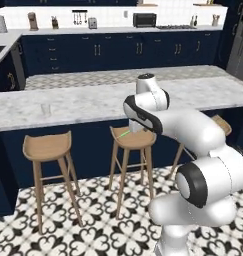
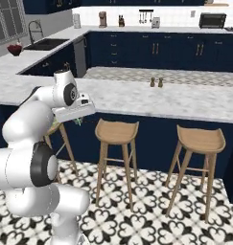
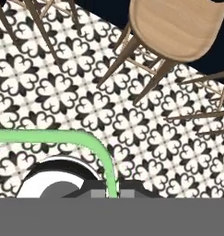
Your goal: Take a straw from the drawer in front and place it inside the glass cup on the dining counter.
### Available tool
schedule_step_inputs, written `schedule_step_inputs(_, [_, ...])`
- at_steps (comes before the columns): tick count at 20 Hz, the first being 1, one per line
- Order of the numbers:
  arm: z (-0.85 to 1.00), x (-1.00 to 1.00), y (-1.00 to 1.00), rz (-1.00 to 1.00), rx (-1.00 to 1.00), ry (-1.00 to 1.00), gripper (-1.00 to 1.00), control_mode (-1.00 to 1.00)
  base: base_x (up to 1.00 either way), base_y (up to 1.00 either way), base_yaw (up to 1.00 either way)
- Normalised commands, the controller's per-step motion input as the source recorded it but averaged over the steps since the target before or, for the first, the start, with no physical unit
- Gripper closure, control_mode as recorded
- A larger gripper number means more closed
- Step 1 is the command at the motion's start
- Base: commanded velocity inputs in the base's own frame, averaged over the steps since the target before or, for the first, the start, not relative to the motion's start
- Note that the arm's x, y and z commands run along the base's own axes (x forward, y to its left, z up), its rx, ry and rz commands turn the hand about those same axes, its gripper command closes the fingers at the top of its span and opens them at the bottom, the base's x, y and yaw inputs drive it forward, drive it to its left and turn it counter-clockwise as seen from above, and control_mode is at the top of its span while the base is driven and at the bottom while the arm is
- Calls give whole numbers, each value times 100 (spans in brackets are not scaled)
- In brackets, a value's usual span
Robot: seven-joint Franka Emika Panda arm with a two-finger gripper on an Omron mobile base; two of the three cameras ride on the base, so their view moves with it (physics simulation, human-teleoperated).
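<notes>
- Kitchen w/ navy cabinets, patterned b/w tile floor (image 3: 132,120), long marble dining counter (image 1: 93,102) across the middle, wooden stools (image 1: 47,146) lined along its near side.
- We see the gripper (image 3: 112,193) low in hand view, tips together, clamped on the straw (image 3: 111,170); the green stem rises right between the two dark tips.
- Straw: thin, bright green. In hand view it looks bent, running up from the tips then curving off to the frame's left; the straw itself is bent.
- Same straw shows in left base view as a short green sliver (image 1: 124,134) poking out under the hand, over the middle stool seat; a green bit also shows under the hand in right base view (image 2: 78,121).
- Hand cam looks down at floor and a stool top, so we judge the hand is carried pointing downward w/ straw hanging out of the tips, i.e. transit pose, not yet placing.
- Glass cup (image 1: 45,109) stands upright on the counter, well to the left of the hand in left base view, clear and hard to make out.
- We judge: pick done, carry underway; straw not yet near the cup. Next needs a lift above counter level and a move over to the cup.
- Risk: thin stem may slip or miss the small cup mouth.
</notes>
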Motion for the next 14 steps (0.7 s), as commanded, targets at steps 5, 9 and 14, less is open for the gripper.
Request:
schedule_step_inputs(5, [0,0,0,0,0,0,100,100,24,100,-29])
schedule_step_inputs(9, [0,0,0,0,0,0,100,100,34,100,-29])
schedule_step_inputs(14, [0,0,0,0,0,0,100,100,58,100,-24])
